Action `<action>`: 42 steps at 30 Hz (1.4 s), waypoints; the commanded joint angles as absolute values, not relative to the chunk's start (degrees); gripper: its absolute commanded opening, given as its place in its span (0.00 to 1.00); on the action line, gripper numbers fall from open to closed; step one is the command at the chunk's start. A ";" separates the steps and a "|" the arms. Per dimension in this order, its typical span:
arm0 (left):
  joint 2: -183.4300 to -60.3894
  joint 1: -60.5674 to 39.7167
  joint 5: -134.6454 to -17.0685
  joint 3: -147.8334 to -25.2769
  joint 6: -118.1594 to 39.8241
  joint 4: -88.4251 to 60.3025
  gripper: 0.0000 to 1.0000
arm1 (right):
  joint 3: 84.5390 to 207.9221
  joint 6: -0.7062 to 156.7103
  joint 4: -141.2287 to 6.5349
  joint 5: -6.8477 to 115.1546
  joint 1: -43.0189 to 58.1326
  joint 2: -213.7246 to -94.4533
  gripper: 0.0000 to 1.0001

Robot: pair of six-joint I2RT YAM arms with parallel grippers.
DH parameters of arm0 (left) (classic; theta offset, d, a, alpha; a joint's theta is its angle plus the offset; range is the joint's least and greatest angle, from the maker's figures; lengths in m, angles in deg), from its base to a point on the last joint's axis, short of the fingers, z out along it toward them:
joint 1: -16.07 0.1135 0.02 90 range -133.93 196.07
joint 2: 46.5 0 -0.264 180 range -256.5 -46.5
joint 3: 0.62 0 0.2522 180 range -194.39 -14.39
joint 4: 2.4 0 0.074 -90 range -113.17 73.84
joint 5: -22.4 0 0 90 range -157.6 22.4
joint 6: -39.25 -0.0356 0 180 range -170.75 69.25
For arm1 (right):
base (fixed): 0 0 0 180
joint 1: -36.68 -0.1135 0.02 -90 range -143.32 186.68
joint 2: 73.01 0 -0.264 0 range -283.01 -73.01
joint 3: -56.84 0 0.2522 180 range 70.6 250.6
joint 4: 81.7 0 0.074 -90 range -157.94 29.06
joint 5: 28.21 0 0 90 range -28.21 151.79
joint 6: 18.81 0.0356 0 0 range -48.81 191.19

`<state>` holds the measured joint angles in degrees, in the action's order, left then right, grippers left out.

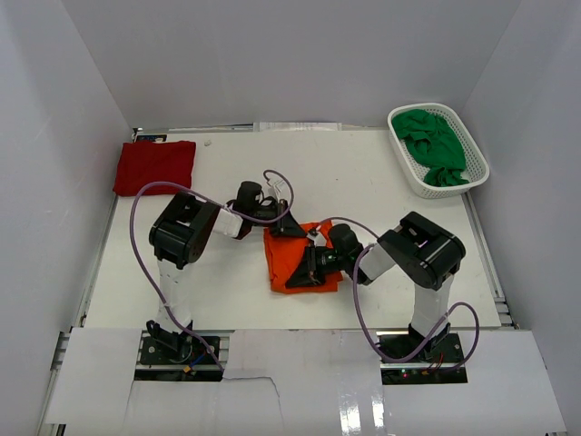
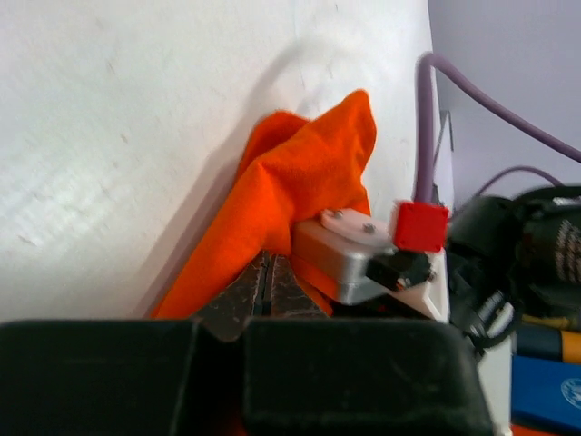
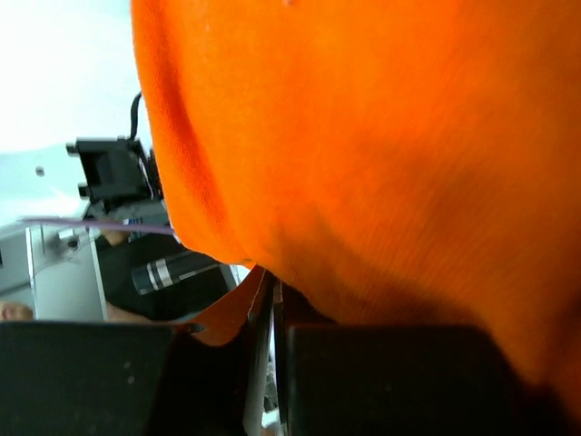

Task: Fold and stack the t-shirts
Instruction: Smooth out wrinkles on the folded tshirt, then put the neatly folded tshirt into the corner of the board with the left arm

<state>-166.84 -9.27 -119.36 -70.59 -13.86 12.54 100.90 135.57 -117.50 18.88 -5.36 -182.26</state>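
The bright orange t-shirt (image 1: 289, 257) lies roughly folded in the table's middle. My left gripper (image 1: 292, 227) is at its far edge, and in the left wrist view its fingers (image 2: 263, 277) are shut with the orange cloth (image 2: 300, 173) rising from their tips. My right gripper (image 1: 304, 272) is at the shirt's near side. It is shut too, and orange fabric (image 3: 381, 154) is draped over its tips (image 3: 275, 295) and fills that view. The dark red t-shirt (image 1: 154, 166) lies folded at the far left. The green t-shirt (image 1: 434, 145) is crumpled in the basket.
A white mesh basket (image 1: 410, 178) stands at the far right corner. White walls enclose the table on three sides. The two wrists are close together over the orange shirt, and the right arm's silver camera block (image 2: 349, 259) is just beside my left fingers.
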 commanded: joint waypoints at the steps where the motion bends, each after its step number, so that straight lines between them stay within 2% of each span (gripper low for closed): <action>1: -167.09 -8.71 -110.93 -75.19 -18.14 6.70 0.00 | 105.47 131.32 -102.69 22.76 -6.03 -176.05 0.08; 5: -169.46 -8.71 -110.57 -84.49 -18.14 3.27 0.00 | 110.74 125.43 -86.63 26.36 -6.29 -166.81 0.10; 7: -169.55 -8.54 -110.92 -86.89 -17.53 1.94 0.00 | 112.69 121.30 -81.85 27.95 -6.30 -161.29 0.17; 8: -168.85 -8.54 -111.27 -88.03 -17.26 1.68 0.00 | 113.83 119.46 -79.65 29.96 -6.38 -159.34 0.27; 10: -167.45 -8.54 -111.71 -91.10 -16.48 0.10 0.05 | 117.17 114.80 -73.32 31.81 -6.38 -154.60 0.33; 11: -166.57 -8.54 -112.06 -91.81 -16.21 -0.51 0.09 | 117.87 113.82 -72.17 32.43 -6.30 -153.09 0.34; 12: -163.86 -8.71 -111.63 -92.43 -16.03 -1.74 0.19 | 119.36 111.81 -68.59 33.66 -6.21 -150.38 0.35; 13: -162.01 -8.80 -110.93 -92.26 -16.12 -2.71 0.27 | 120.25 110.57 -65.69 36.80 -6.21 -149.31 0.42; 14: -160.16 -8.89 -109.79 -92.26 -17.25 -4.28 0.35 | 121.21 109.26 -63.40 38.66 -6.21 -148.34 0.43; 15: -156.40 -9.15 -107.78 -92.34 -18.57 -10.39 0.41 | 123.48 107.94 -60.67 40.51 -6.12 -147.63 0.44; 16: -154.71 -10.19 -101.76 -93.48 -20.15 -14.19 0.46 | 124.72 105.23 -54.82 44.79 -6.21 -146.67 0.51; 17: -153.22 -10.90 -98.13 -94.10 -23.12 -19.36 0.51 | 125.69 104.07 -52.58 46.66 -6.21 -146.31 0.52; 19: -149.61 -12.04 -89.88 -93.84 -23.85 -30.02 0.64 | 127.81 102.40 -46.89 52.61 -6.03 -145.52 0.70; 21: -145.85 -12.14 -86.94 -91.65 -22.28 -36.34 0.75 | 128.69 100.37 -44.66 55.02 -5.60 -145.08 0.72; 25: -135.76 -12.05 -81.84 -80.42 -19.82 -38.23 0.96 | 129.40 99.05 -41.05 58.71 -4.45 -143.85 0.73; 29: -126.52 -11.96 -81.92 -67.77 -16.83 -37.00 0.98 | 129.13 98.52 -40.08 59.42 -3.31 -141.92 0.74; 33: -122.53 -11.88 -81.57 -62.92 -15.33 -36.56 0.98 | 129.48 98.00 -39.38 59.68 -1.99 -139.99 0.74; 38: -124.72 -11.88 -84.99 -58.69 -13.32 -32.17 0.98 | 129.92 97.47 -38.24 60.04 -0.94 -139.02 0.74; 42: -129.81 -11.88 -89.66 -53.59 -10.41 -22.86 0.98 | 129.22 97.55 -37.97 59.95 -0.32 -137.35 0.74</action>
<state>-127.10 -12.02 -85.92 -56.03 -13.27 -29.77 127.50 98.76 -38.51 59.07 -0.83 -139.51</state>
